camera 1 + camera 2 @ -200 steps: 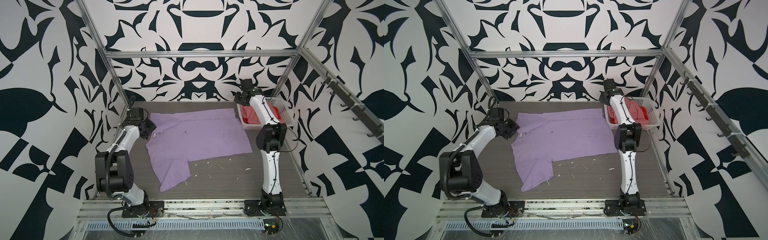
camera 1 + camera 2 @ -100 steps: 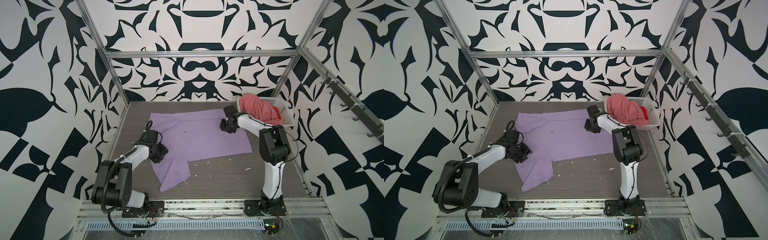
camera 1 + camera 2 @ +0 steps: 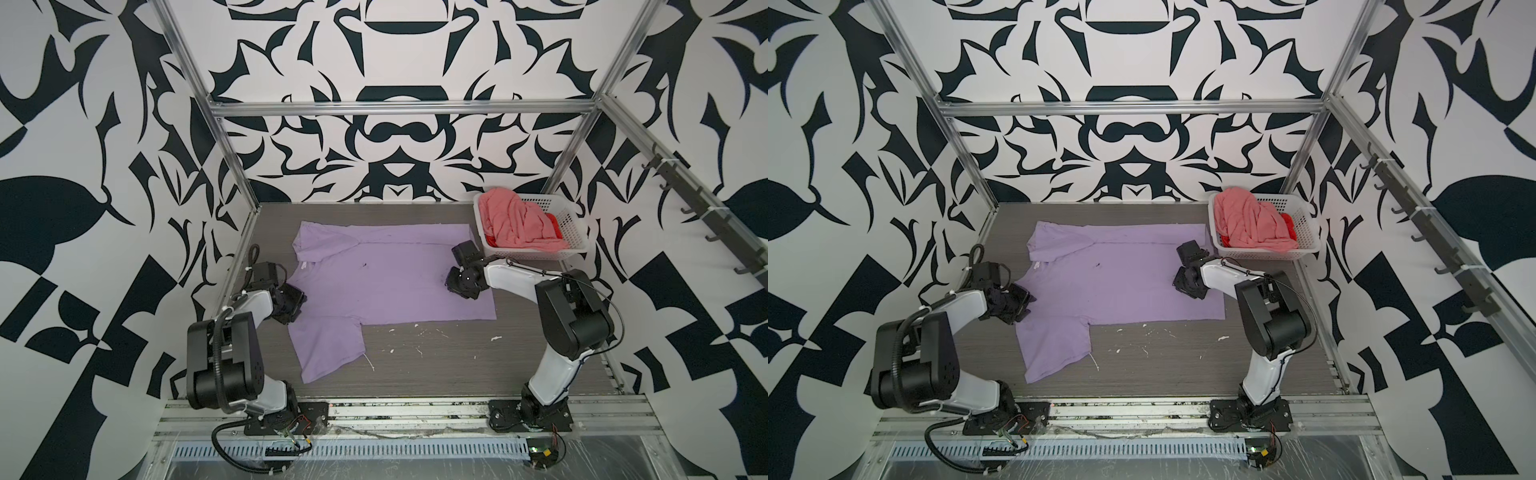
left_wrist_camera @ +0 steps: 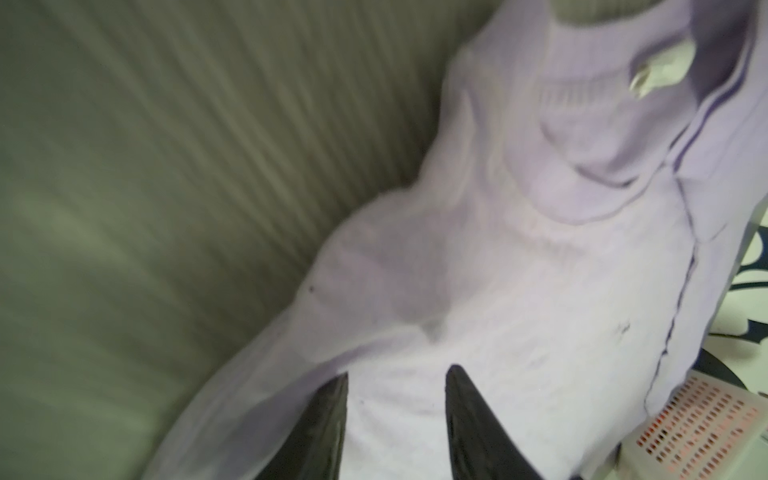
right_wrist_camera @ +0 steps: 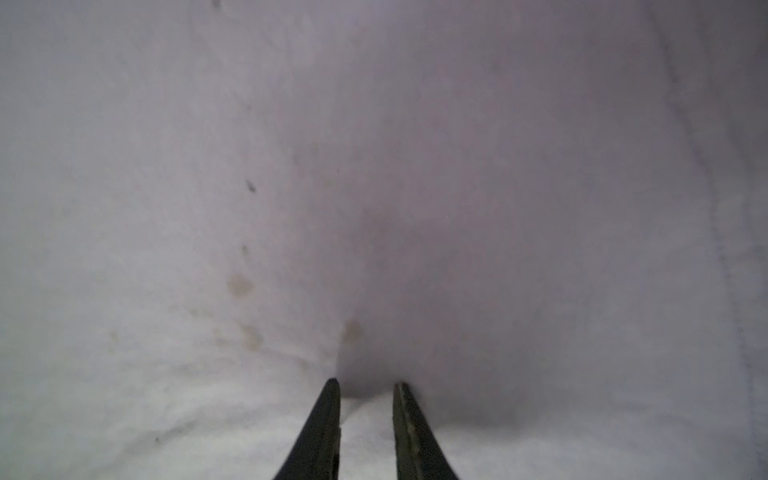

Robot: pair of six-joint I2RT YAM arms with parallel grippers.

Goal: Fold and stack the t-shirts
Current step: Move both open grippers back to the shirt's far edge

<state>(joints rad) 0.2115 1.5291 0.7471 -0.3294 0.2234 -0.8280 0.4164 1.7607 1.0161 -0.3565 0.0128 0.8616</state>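
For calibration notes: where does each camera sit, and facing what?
Both top views: high at the front, looking down at the purple shirt, basket, left arm and right arm.
Left wrist: on the left arm, looking along its parted jaws over the shirt's collar toward the basket.
Right wrist: on the right arm, close above shirt cloth, parted jaws showing.
Shared: shirt in all; basket in top and left wrist views.
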